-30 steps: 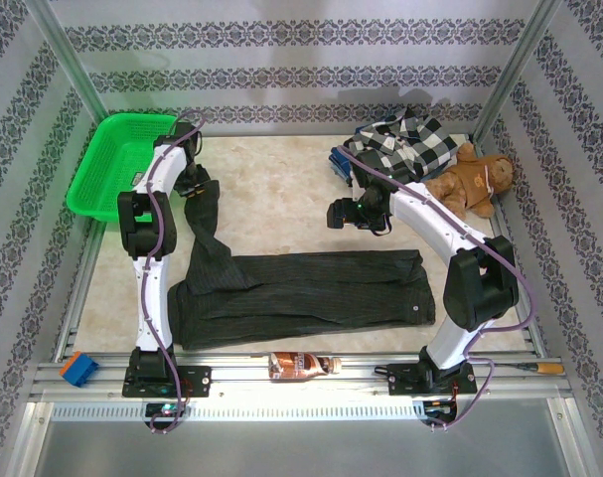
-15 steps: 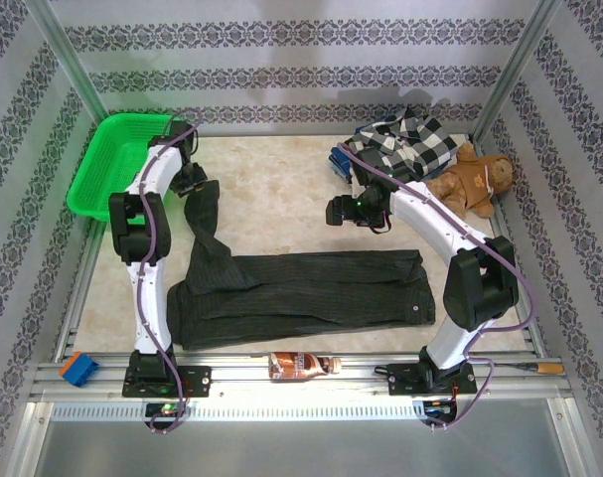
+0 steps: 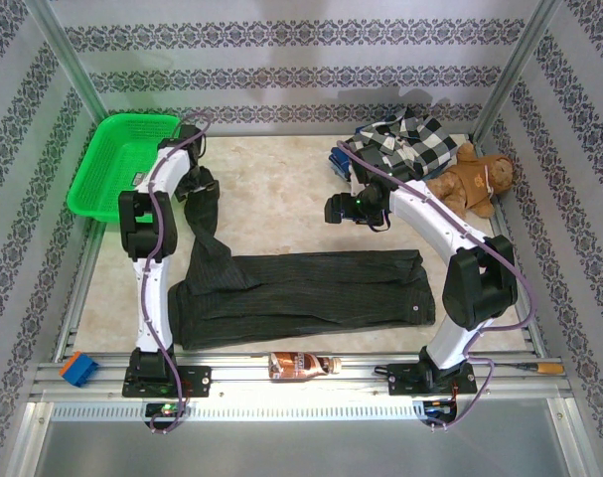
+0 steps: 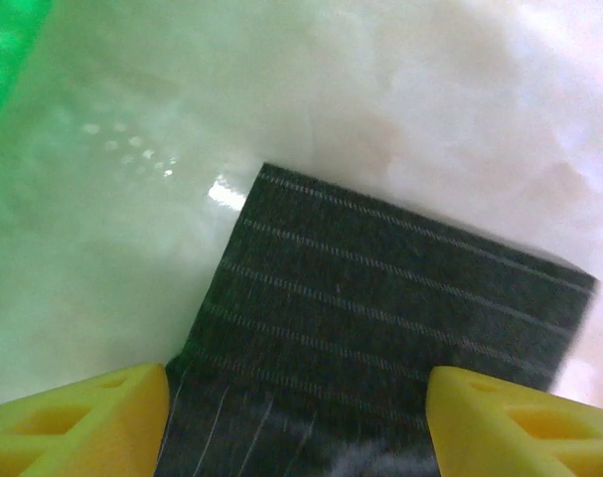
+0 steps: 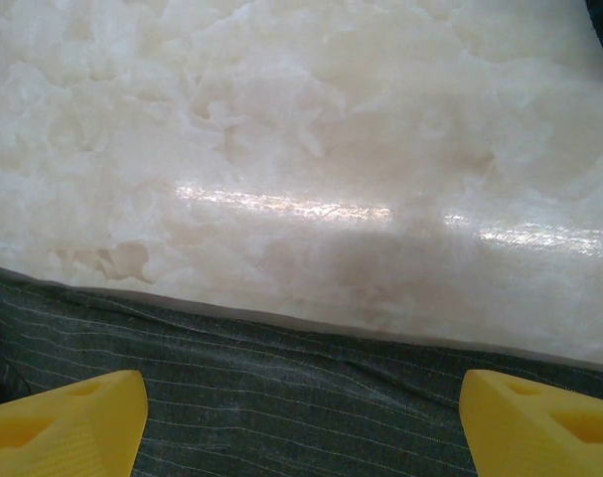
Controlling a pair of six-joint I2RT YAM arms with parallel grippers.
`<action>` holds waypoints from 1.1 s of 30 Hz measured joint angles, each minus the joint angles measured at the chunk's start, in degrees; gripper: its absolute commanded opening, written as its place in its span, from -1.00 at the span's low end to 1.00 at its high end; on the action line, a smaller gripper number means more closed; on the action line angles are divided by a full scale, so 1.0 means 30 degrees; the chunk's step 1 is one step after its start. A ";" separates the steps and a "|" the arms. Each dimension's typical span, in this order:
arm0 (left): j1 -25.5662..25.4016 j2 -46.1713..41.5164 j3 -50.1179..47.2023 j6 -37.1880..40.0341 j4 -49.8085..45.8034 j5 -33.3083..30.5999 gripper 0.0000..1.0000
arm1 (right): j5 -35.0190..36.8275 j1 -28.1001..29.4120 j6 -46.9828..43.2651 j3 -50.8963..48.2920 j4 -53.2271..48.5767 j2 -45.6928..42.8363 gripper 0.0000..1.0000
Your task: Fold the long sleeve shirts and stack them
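The charcoal shirt (image 3: 311, 288) lies folded on the table (image 3: 281, 199), one sleeve (image 3: 204, 229) reaching back to the left gripper (image 4: 296, 412) — jaws wide, cuff (image 4: 380, 328) flat between them — while the right gripper (image 5: 301, 417) hovers wide and empty by the shirt's far edge.

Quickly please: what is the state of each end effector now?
Left end effector: open, over the charcoal shirt sleeve, gripping nothing.
Right end effector: open, holding nothing.
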 measured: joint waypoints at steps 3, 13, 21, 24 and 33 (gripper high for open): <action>-0.0328 0.0597 0.0758 0.0138 -0.0051 -0.0357 0.18 | -0.0007 0.0000 -0.0007 0.0124 0.0036 0.0000 0.65; -0.0787 0.0415 0.0510 0.0000 0.0109 -0.0350 -0.74 | -0.0022 0.0000 -0.0044 0.0663 0.0233 0.0138 0.65; -0.1166 -0.2441 -0.0335 0.0444 -0.0044 -0.0510 -0.80 | -0.0029 0.0000 -0.0044 0.0663 0.0262 0.0153 0.65; -0.1931 -0.5195 -0.1821 0.0721 0.0284 -0.0670 -0.80 | -0.0029 0.0000 -0.0044 0.0627 0.0401 0.0153 0.66; -0.5100 -1.2342 -0.8058 0.0809 0.3191 -0.0474 -0.80 | 0.0007 -0.0015 -0.0051 -0.0903 0.1020 -0.0175 0.66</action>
